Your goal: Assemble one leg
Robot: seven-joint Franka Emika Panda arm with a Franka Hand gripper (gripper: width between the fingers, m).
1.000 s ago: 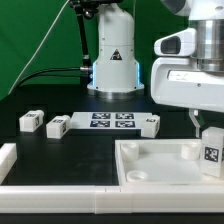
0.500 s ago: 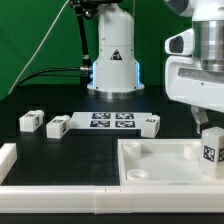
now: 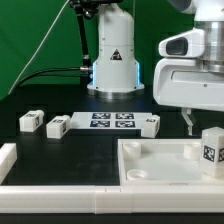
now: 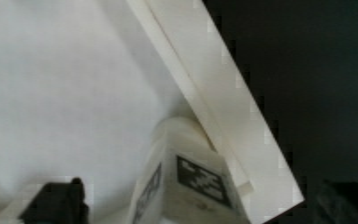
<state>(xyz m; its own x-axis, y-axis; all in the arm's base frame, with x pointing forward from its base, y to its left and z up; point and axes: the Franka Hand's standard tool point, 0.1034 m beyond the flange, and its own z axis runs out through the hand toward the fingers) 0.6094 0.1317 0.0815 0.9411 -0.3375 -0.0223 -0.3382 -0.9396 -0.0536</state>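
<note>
A leg (image 3: 211, 150), a small white block with a square marker on its face, stands upright in the near right corner of the large white tray (image 3: 150, 172). My gripper (image 3: 205, 126) hangs just above it, open. One finger (image 3: 187, 122) shows to the exterior view's left of the leg, apart from it; the other is cut off by the frame edge. In the wrist view the leg (image 4: 194, 175) stands between my two dark fingertips (image 4: 55, 200), with a gap on each side, and my gripper (image 4: 197, 205) holds nothing.
Three more loose legs lie on the black table: two at the exterior view's left (image 3: 31, 121) (image 3: 56, 126) and one (image 3: 150, 123) beside the marker board (image 3: 112, 121). The robot base (image 3: 113, 60) stands behind. A white rim (image 3: 8, 158) borders the front left.
My gripper swung toward the exterior view's right, then back to the left. The leg has stayed upright in the tray corner.
</note>
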